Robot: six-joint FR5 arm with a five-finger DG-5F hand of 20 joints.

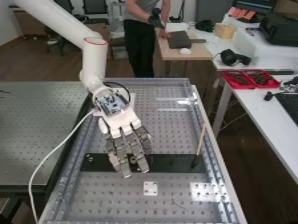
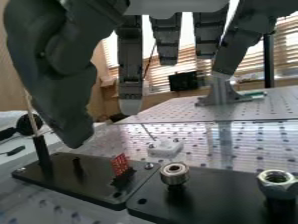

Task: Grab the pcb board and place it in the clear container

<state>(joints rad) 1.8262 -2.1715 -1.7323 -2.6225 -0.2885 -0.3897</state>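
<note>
The PCB board (image 2: 120,164) stands on edge on a black plate (image 2: 96,187), below the fingers (image 2: 130,65) and towards the thumb (image 2: 61,100); the fingers are released, hanging nearly straight; best to straddle the board, pinch its faces lightly, then lift straight up before going sideways, sparing the metal bearing (image 2: 174,172) beyond it from the thumb and the thin stick (image 2: 28,106) thumb-side.

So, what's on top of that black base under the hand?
On the black base stand a thin rod in a holder, a bare peg, a small red board, a metal ring and a nut. In the high view, the hand hides part of it.
</note>
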